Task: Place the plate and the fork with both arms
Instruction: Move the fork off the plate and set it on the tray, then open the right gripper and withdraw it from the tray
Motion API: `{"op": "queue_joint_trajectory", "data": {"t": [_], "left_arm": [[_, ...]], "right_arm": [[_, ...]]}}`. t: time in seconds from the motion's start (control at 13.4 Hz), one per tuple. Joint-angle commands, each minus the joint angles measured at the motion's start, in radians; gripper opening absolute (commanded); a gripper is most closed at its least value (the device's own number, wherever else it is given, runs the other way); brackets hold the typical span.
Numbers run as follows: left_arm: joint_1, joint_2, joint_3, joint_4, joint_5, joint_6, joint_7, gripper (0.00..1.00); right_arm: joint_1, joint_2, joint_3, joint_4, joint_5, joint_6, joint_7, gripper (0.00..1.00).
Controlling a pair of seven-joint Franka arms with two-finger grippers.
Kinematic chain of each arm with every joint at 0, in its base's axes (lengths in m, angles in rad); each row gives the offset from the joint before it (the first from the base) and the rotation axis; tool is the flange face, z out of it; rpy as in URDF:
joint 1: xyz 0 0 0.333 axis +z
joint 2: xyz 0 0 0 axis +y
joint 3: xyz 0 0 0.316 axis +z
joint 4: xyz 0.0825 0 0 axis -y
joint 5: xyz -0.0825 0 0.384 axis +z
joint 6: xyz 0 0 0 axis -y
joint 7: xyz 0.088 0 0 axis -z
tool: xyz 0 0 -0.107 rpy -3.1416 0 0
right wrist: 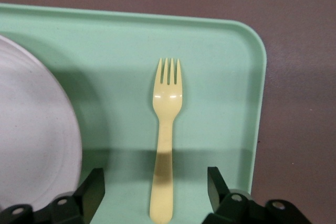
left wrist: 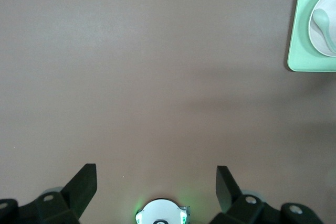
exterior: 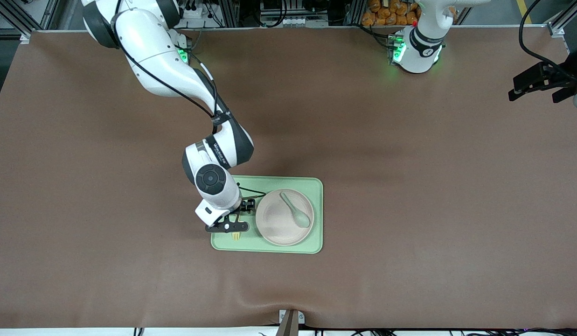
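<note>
Fork (right wrist: pixel 167 129): lies flat on the light-green tray (exterior: pixel 311 186), in the strip beside the plate toward the right arm's end of the table; its long axis runs toward the front camera, tines at the nearer end.
Plate (exterior: pixel 284 217): sits on the same tray, just beside the fork, with a grey-green spoon (exterior: pixel 295 211) lying in it.
Right claw (right wrist: pixel 156 190): low over the fork's handle, fingers (right wrist: pixel 92 187) spread apart on either side of it, nothing gripped.
Left claw (left wrist: pixel 156 187): waits high above bare table (exterior: pixel 409 186) at the left arm's end, fingers wide apart and empty.
Writing: white lettering on the right arm's wrist band, too small to read.
Views: the front view shows only the fork's tines (exterior: pixel 235 236) below the claw; the right wrist view shows nearly the whole fork.
</note>
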Motion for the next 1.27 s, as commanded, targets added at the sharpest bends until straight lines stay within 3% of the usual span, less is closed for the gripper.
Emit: {"op": "queue_joint_trajectory", "data": {"t": [0.0,0.3,0.67,1.2], "left_arm": [[-0.004,-0.002,0.003,-0.002,-0.002,0.01,-0.013,1.0],[-0.013,-0.002,0.001,-0.002,-0.002,0.01,-0.016,1.0],[-0.018,0.008,-0.002,-0.001,-0.002,0.019,-0.022,1.0],[-0.056,0.006,-0.031,0.001,0.059,0.022,-0.024,1.0]], "right_arm": [[-0.026,-0.031,0.005,0.066,0.004,-0.084,0.004,1.0],[-0.098,-0.043,0.009,0.239,0.001,-0.291,0.004,1.0],[-0.244,-0.224,0.006,0.2,0.004,-0.426,-0.19,1.0],[-0.432,-0.393,0.003,0.198,-0.005,-0.666,-0.307,1.0]]}}
